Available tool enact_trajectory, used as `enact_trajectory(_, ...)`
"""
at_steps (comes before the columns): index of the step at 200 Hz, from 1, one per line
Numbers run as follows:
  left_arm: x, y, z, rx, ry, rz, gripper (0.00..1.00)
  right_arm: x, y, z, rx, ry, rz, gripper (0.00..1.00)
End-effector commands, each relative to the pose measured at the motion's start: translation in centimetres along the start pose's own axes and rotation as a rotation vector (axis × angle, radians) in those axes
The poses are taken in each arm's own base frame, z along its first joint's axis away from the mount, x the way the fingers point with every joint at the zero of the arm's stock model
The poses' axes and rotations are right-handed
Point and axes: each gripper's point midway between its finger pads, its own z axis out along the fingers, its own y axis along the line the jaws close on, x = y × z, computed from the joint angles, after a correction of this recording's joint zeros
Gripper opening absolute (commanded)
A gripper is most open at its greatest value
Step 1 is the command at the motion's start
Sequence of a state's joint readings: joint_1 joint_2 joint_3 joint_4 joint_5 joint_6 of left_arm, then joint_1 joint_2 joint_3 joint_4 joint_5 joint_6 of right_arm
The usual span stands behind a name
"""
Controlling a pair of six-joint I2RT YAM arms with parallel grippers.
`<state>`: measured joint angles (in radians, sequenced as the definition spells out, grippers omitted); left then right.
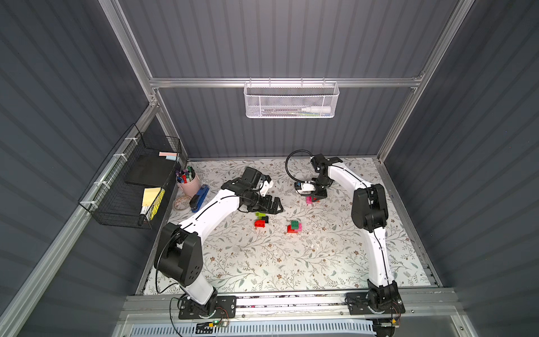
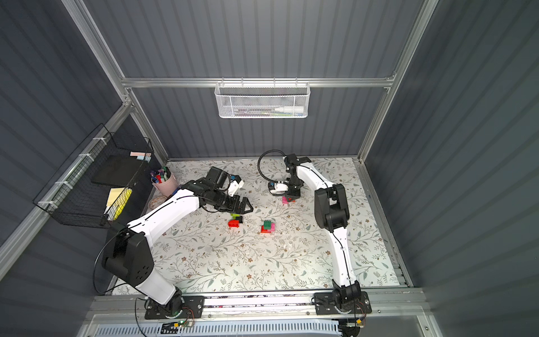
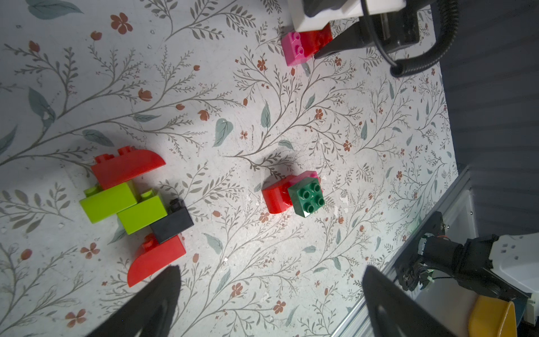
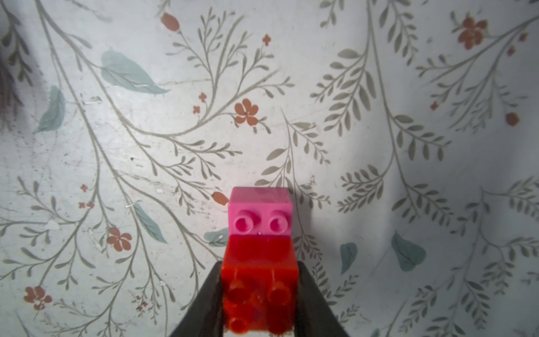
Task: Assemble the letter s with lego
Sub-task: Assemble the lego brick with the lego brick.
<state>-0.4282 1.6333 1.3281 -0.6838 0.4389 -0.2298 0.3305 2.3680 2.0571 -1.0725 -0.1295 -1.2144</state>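
As the right gripper pinches a red studded plastic brick between its narrowed black jaws, a pink studded plastic brick joined to it sticks straight out ahead of the fingertips. The pair's long axis therefore runs in line with the gripper, pink end leading. Whether the pair touches the floral-patterned table or hangs just above it cannot be told. In both top views the pair sits toward the back of the table, on the right arm's side

The left gripper hovers with its jaws spread wide and holds nothing. Just beside it a staggered chain of bricks lies on its side: two lime green blocks, one black block and a curved red piece at each end. In a top view the chain runs roughly front to back. Between the chain and the held pair, apart from both, stands a small stack topped by a dark green square brick over red and pink ones

Judged from this layout, the coming move means letting go of the held pair about where it is. The small stack is the nearer target for the right arm, while the chain lies nearer the left gripper
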Motion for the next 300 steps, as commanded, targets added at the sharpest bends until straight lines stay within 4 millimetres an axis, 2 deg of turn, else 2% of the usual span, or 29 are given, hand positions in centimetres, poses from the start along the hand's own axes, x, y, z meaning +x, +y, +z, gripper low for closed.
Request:
enact_trajectory(1,-0.2,-0.4,-0.6,0.018,0.007,0.022,1.00,1.4,2.5,4.3,-0.132,0.109,-0.013,0.14)
enact_trajectory(29,0.0,-0.5,-0.8,0.018,0.012,0.026,0.99,1.1,2.6,4.8,-0.139,0.163,-0.012,0.13)
enact_trajectory(57,0.2,-0.4,-1.0,0.014,0.011,0.034,1.00,0.2,2.9,4.8,-0.148,0.144,-0.015,0.13)
enact_trajectory(115,0.2,-0.6,-1.5,0.015,0.004,0.046,1.00,-2.9,2.7,2.6,-0.094,0.043,-0.049,0.16)
enact_trajectory(145,0.3,-0.7,-1.6,0.016,0.000,0.050,1.00,-3.8,2.3,1.5,-0.053,0.008,-0.063,0.19)
enact_trajectory(177,0.3,-0.8,-1.7,0.020,-0.003,0.052,0.99,-4.6,2.4,0.7,-0.045,-0.022,-0.065,0.25)
enact_trajectory(211,0.3,-0.9,-1.8,0.024,-0.004,0.053,0.99,-5.3,2.1,-0.4,-0.016,-0.048,-0.068,0.39)
enact_trajectory(240,-0.2,-1.0,-1.7,0.027,-0.006,0.064,0.99,-5.2,1.8,-1.3,0.013,-0.043,-0.060,0.45)
enact_trajectory(274,-1.2,-1.3,-1.4,0.043,-0.015,0.118,0.99,-5.7,1.2,-3.2,0.075,-0.102,-0.043,0.56)
enact_trajectory(300,-1.9,-1.0,-0.6,0.039,-0.015,0.168,1.00,-6.2,0.9,-4.8,0.116,-0.180,-0.028,0.61)
